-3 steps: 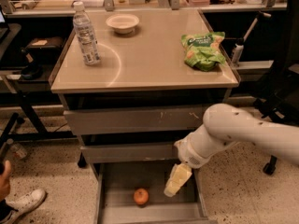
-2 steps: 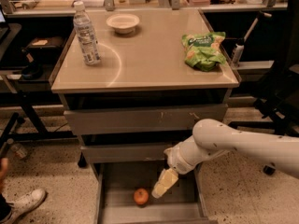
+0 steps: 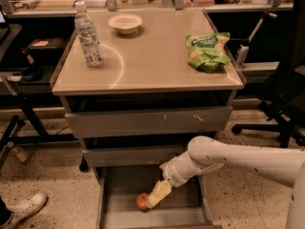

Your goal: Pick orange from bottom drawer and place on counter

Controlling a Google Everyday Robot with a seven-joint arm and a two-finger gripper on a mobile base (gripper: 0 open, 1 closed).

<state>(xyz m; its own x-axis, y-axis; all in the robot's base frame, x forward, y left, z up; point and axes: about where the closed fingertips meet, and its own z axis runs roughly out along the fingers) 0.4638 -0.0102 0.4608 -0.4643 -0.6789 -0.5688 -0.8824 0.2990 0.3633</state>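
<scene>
One small round orange point(image 3: 142, 200), and I'm hovering my cream pincer point(image 3: 159, 193) right beside it. Can't tell its opening; grabbing's next.

Glossy counter point(image 3: 152, 66), prob. metal drawer point(image 3: 123, 186), gripper point(image 3: 156, 198) inside

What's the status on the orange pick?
Tool in bottom drawer, beside orange. Orange on drawer floor, not lifted. No obstruction seen.
</scene>
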